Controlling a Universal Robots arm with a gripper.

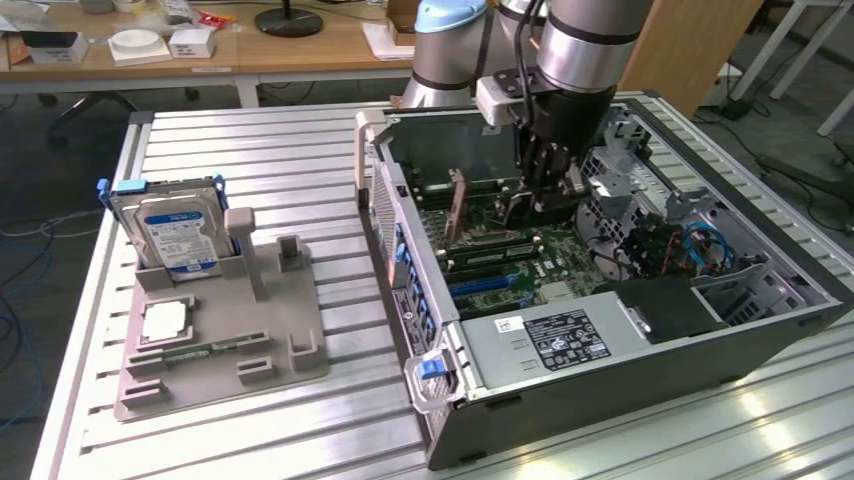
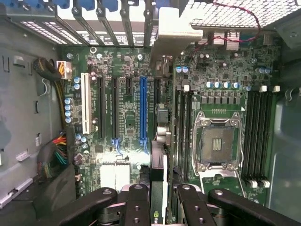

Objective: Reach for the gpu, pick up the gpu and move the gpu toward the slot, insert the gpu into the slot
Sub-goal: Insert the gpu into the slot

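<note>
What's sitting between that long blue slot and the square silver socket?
In the wrist view, the gpu, edge-on between the tool's fingers, stands between the slot and the processor socket, beside two black memory slots.

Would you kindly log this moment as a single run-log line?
stage: handling | gripper: part open around gpu, opening | gpu: edge-on above motherboard, beside blue slot, not seated | hard drive: in holder outside case

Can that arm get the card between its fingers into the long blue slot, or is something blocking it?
Probably yes. The end effector has the gpu edge-on between its fingers over the motherboard, just beside the blue slot. That slot lies bare along its length, with no cable or card across it.
</note>
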